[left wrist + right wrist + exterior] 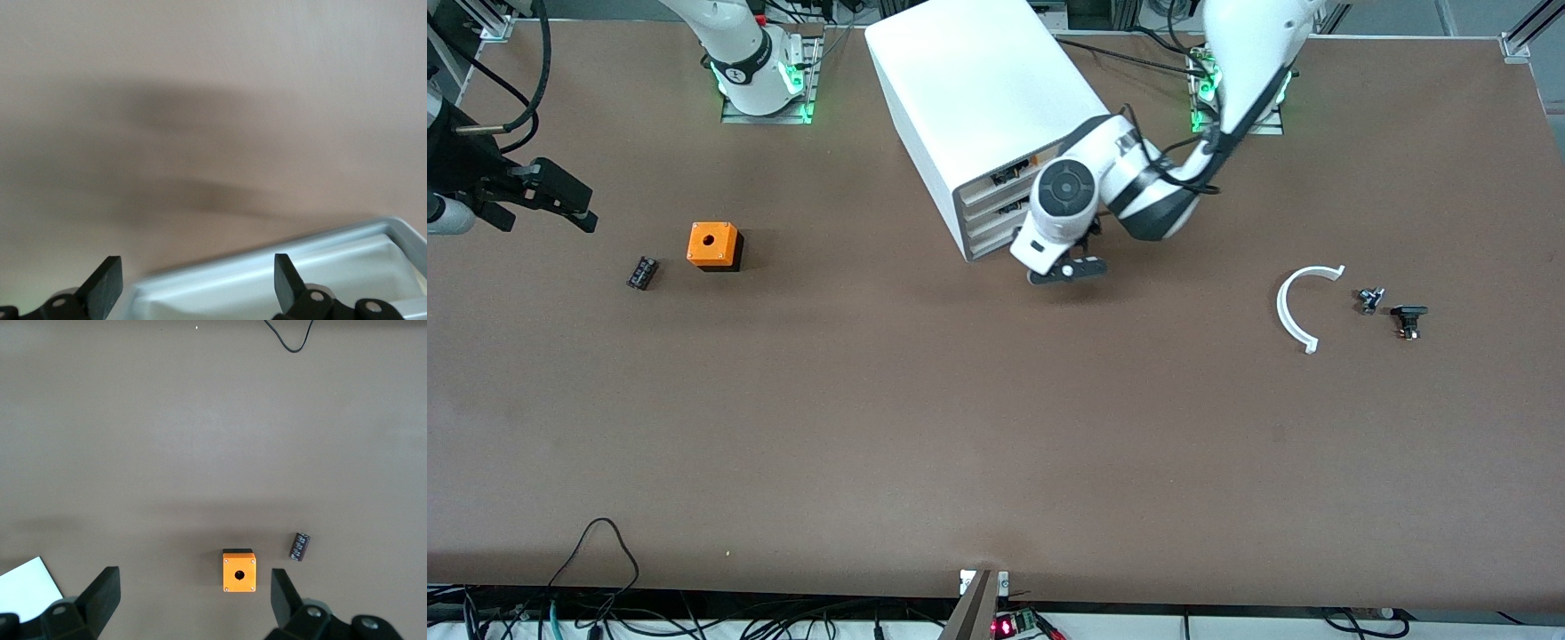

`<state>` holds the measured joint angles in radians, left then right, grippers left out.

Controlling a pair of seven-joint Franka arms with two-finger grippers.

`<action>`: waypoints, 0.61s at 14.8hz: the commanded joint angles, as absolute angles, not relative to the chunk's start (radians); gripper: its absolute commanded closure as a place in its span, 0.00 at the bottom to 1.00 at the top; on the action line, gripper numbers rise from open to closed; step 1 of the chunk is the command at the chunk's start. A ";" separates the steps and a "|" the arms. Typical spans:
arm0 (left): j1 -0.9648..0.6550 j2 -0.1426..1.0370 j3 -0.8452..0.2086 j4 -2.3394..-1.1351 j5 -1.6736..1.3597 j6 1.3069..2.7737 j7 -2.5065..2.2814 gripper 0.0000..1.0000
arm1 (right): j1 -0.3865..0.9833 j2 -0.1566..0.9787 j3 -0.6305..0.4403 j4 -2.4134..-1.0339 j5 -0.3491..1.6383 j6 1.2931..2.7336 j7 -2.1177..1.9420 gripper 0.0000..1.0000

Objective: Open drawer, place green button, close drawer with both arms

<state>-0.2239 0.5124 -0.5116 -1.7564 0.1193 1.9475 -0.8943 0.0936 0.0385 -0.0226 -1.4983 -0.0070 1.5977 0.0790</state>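
The white four-drawer cabinet stands at the middle of the table near the arms' bases. The drawer is second from the top; the left arm hides part of its front. My left gripper is open, low in front of the drawers. In the left wrist view a white tray rim lies between the open fingertips. The button lies on the table toward the left arm's end; its green cap does not show. My right gripper is open and empty, high over the right arm's end, above the table.
An orange cube with a hole and a small black part lie toward the right arm's end. A white curved strip and a black part lie beside the button. Cables hang at the table's near edge.
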 commanded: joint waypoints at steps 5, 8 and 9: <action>-0.014 0.421 -0.517 -1.500 0.253 1.618 -0.409 0.00 | 0.091 0.064 -0.026 -1.441 -0.021 1.575 0.078 0.00; 0.078 0.342 -0.517 -1.485 0.262 1.617 -0.235 0.00 | 0.092 0.075 -0.026 -1.431 -0.023 1.571 0.080 0.00; 0.104 0.322 -0.515 -1.477 0.262 1.617 -0.180 0.00 | 0.095 0.077 -0.026 -1.431 -0.031 1.571 0.078 0.00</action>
